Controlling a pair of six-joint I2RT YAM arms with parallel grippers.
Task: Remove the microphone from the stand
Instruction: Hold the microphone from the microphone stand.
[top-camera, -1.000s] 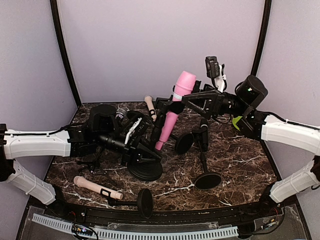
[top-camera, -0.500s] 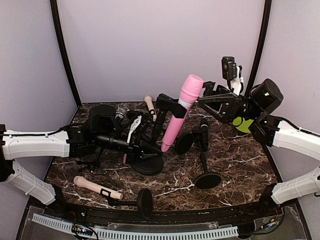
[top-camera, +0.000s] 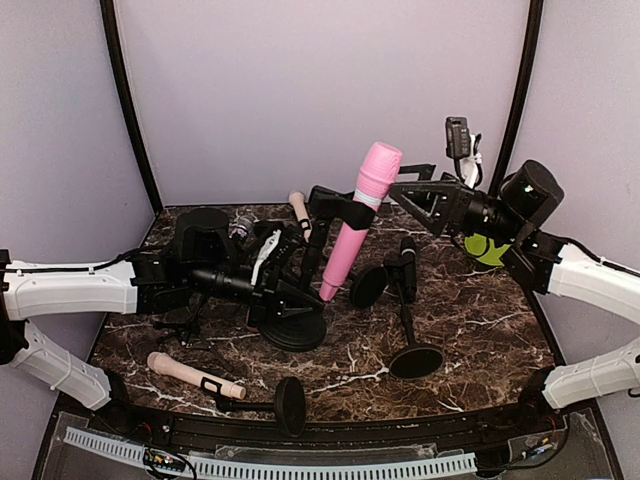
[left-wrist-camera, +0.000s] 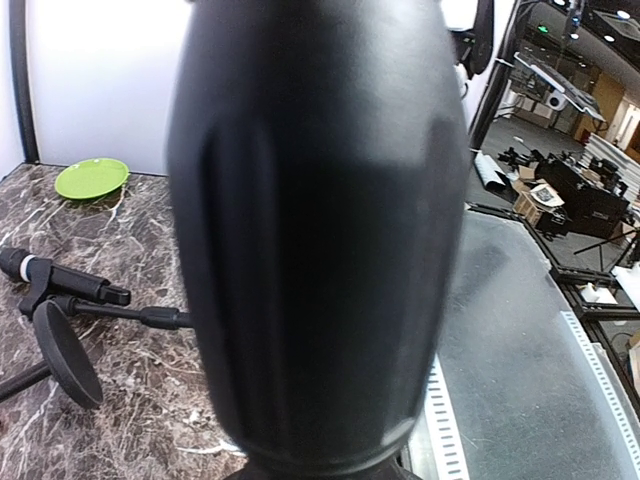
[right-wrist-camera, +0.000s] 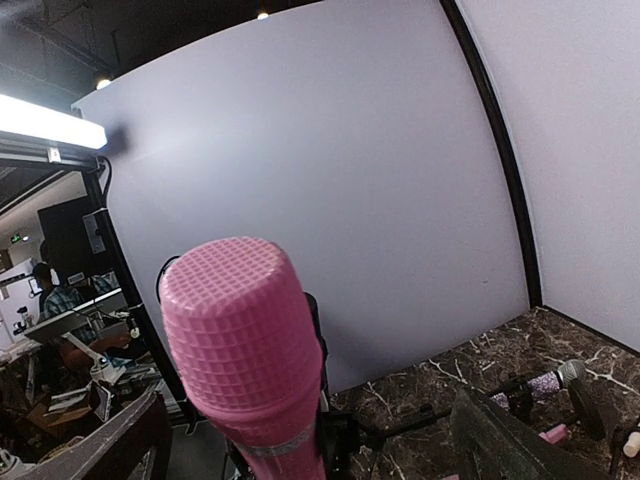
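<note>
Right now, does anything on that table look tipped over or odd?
Yes. The front stand and the right stand lie toppled on their sides, and the pink microphone leans steeply in its clip.

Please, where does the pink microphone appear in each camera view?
Top external: the microphone stands at the centre, tilted, head uppermost.
Left wrist: not in it; a black shape fills most of the view.
Right wrist: lower left of centre, head near the camera.
Shared landmark: the marble table, seen in all three.
</note>
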